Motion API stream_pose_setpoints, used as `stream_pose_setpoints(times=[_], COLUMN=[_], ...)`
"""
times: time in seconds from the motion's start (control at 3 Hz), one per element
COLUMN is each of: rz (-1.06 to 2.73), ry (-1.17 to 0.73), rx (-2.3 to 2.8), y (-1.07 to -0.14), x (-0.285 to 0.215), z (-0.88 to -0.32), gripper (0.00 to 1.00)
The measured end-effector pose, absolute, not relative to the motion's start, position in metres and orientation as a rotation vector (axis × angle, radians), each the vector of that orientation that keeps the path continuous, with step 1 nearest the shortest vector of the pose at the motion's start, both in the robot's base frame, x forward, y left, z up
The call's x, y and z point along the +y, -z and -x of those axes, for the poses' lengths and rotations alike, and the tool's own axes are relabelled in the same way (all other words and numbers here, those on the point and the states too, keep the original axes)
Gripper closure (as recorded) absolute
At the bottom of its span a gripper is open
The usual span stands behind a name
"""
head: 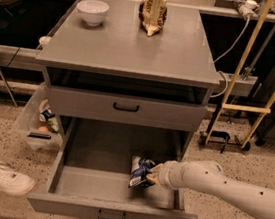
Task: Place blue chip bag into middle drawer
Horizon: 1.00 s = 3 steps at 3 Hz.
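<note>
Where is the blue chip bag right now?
In the camera view, the blue chip bag is inside the open middle drawer, toward its right side near the front, right against the gripper reaching in from the right.

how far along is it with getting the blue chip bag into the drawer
Nearly there. Done: the middle drawer is pulled open and the blue chip bag is down inside it, by the right wall. In hand: the claw appears to grip the bag's right edge, holding it upright. Left: let go and pull the arm out.
</note>
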State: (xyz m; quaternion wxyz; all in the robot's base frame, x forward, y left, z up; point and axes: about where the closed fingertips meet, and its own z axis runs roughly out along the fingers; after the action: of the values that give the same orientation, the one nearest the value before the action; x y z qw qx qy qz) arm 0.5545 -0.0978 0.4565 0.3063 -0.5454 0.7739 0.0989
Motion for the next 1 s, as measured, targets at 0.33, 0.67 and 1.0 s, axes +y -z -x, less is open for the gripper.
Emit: stream_pose_setpoints(times=[0.33, 0.67, 1.0], rz=[1.443, 1.443, 1.443], ry=[-0.262, -0.262, -0.262], rx=[2.048, 2.048, 2.048], y=[-0.4565, -0.4564, -0.4564], x=[-0.0978, -0.0978, -0.0978], z=[-0.5545, -0.5545, -0.5545], gripper=[0.59, 0.36, 0.13])
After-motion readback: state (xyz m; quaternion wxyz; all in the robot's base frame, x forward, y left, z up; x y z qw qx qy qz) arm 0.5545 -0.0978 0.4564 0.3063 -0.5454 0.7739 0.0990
